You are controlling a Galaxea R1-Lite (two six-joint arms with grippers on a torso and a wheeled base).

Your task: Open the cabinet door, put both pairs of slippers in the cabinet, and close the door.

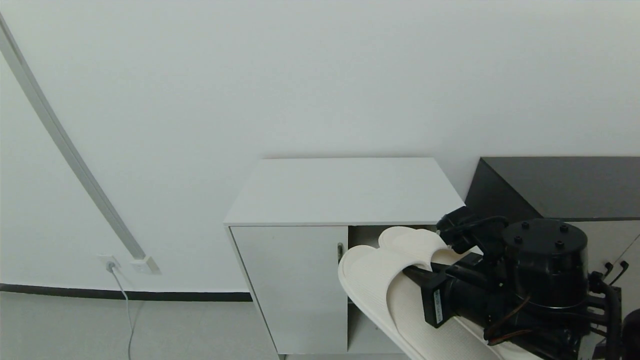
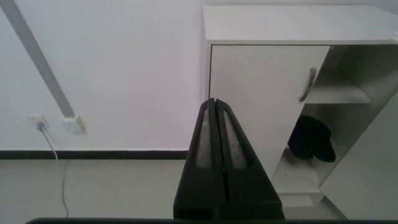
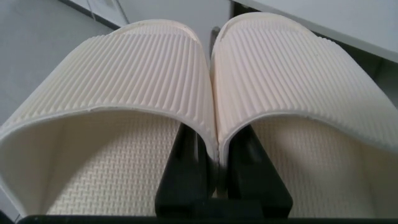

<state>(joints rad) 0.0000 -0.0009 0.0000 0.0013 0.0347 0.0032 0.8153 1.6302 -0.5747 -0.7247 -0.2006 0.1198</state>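
Observation:
A pair of cream ribbed slippers [image 1: 375, 272] hangs in front of the white cabinet's [image 1: 340, 192] open right half, toes toward it. My right gripper [image 1: 425, 274] is shut on their inner side walls, pressed together; in the right wrist view the black fingers [image 3: 186, 171] sit inside the cream slippers [image 3: 143, 74]. A dark pair of slippers [image 2: 314, 140] lies on the lower shelf inside the cabinet [image 2: 267, 25]. Its left door [image 1: 295, 285] is closed, with a handle [image 1: 340, 251]. My left gripper [image 2: 215, 104] is shut on nothing, off to the cabinet's left.
The cabinet's right door [image 2: 367, 174] stands swung open. A dark cabinet [image 1: 560, 185] adjoins on the right. A wall socket [image 1: 109, 262] with a cable and a slanted grey conduit [image 1: 65, 145] are on the wall at left; bare floor lies below.

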